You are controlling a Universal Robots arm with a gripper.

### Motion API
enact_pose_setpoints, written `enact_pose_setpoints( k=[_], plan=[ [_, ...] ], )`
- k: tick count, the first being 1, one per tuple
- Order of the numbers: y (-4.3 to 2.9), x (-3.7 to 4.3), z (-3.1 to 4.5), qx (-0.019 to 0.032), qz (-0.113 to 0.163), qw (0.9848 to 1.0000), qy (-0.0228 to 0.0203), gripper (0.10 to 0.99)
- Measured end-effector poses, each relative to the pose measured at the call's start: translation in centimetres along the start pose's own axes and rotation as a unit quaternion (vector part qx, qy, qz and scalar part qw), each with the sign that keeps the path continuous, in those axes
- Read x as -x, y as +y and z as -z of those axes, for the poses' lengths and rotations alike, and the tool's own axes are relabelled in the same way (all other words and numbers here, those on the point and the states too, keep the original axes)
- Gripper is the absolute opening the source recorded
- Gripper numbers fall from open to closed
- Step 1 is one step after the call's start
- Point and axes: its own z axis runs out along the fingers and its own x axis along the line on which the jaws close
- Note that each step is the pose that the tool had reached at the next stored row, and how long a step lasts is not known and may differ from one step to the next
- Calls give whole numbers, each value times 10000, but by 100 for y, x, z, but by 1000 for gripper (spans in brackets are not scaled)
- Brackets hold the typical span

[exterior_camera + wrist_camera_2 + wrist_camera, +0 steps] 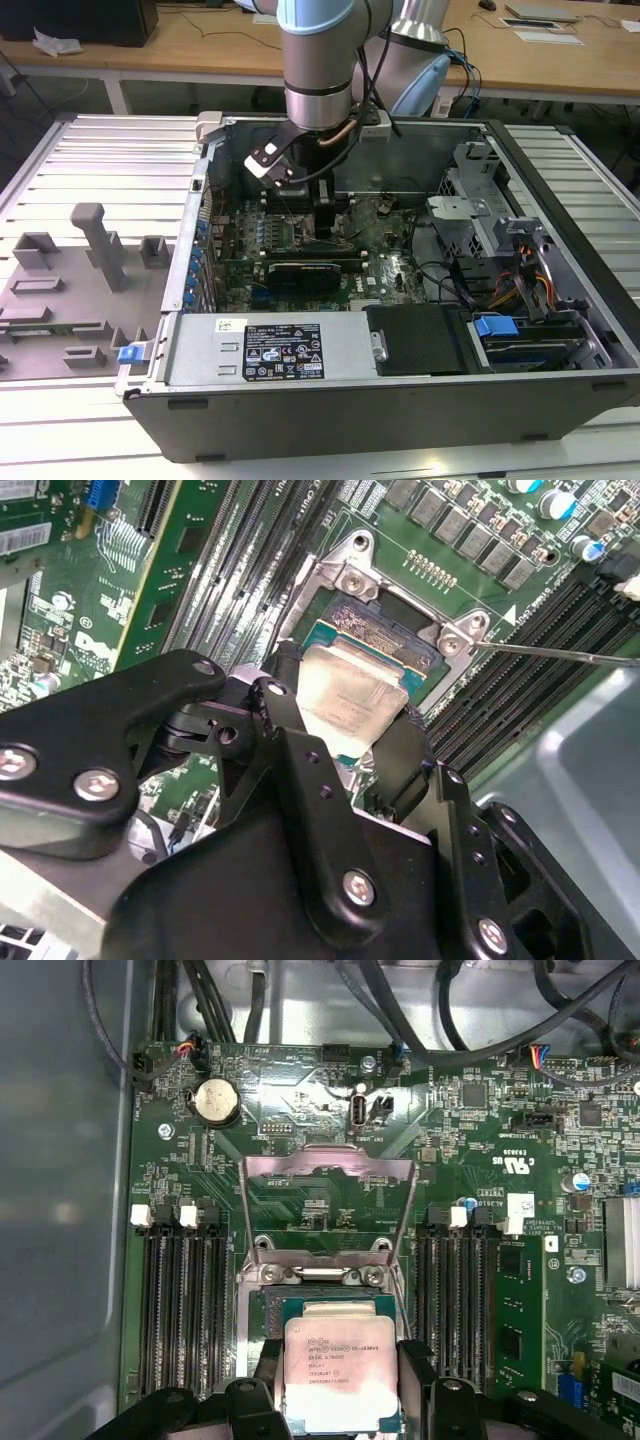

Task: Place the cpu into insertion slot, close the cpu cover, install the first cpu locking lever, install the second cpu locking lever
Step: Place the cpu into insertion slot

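The gripper [340, 1385] is clamping the chip [340, 1360]: its 2 black fingers [415, 1370] are pressing on 2 opposite edges of the square, and the dull metal top is facing up between them. The chip is sitting directly over the socket [300, 1295] and is squared to its rim, but it is covering the gripper's side of the opening. A strip of the dark centre is showing on the side toward the cover [330, 1205]. Whether the chip is resting in the socket or hanging just above it, I cannot tell. The cover is standing flipped back past the socket, toward the round battery [215, 1100], so nothing is lying across the opening. In the second wrist view a wire lever [560, 652] is running from a corner of the socket out over the long dark memory slots [520, 670], clear of the chip. 2 banks of these slots are flanking the socket, 1 beside each finger, and they are crowding the fingers' outer sides. In the exterior view the arm is reaching straight down into the open computer case [350, 420], over the far middle of the green board [390, 265], with loose cables [440, 275] lying well apart toward that view's right
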Motion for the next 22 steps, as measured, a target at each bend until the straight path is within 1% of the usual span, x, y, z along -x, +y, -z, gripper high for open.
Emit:
enact_pose_setpoints(
  k=[2,3,8,11,13,20,22],
  plan=[
    [-10,-19,-14,0,5,10000,-54,541],
    [-12,-25,-30,-1,-4,10000,-62,541],
    [-17,-34,-68,-6,-90,9999,-70,541],
    [-19,-49,-84,-6,-107,9999,-64,541],
    [-25,-55,-99,-6,-118,9999,-46,541],
    [-41,-59,-161,-8,-134,9999,-21,541],
    [-42,-59,-171,-8,-138,9999,-7,541]
  ],
)
